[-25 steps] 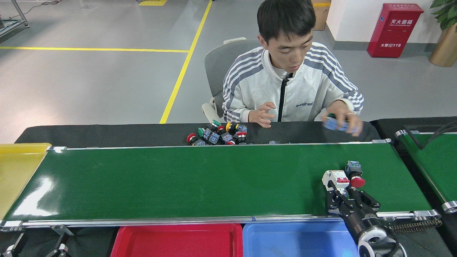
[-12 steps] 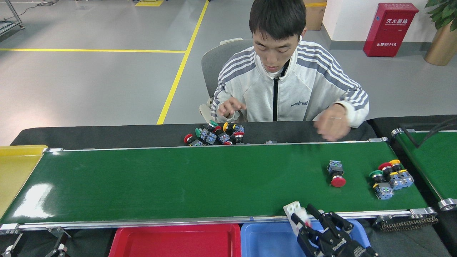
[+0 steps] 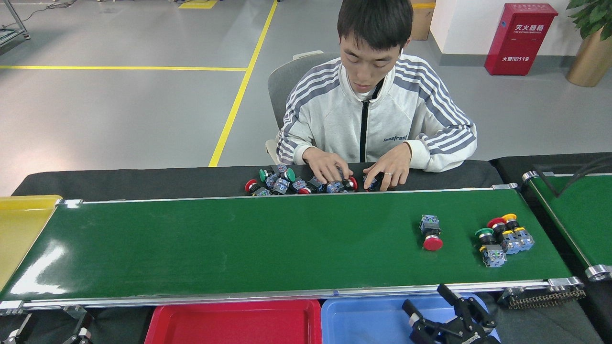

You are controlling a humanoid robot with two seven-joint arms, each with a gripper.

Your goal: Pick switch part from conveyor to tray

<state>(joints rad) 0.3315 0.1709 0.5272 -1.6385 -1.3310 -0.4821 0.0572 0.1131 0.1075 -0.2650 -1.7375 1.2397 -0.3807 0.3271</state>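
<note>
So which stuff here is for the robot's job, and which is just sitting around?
For the job:
conveyor
red-capped switch part
cluster of switch parts
red tray
right gripper

Just sitting around:
blue tray
yellow tray
switch pile by the person's hands
fire box

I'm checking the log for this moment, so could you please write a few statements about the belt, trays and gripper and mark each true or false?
1. The red tray is empty. True.
2. The right gripper holds a switch. False: it is open and empty over the blue tray.
3. A lone red-capped switch lies on the conveyor. True.
4. The person's hands are on the conveyor. False: they are on the pile of switches behind it.
</note>
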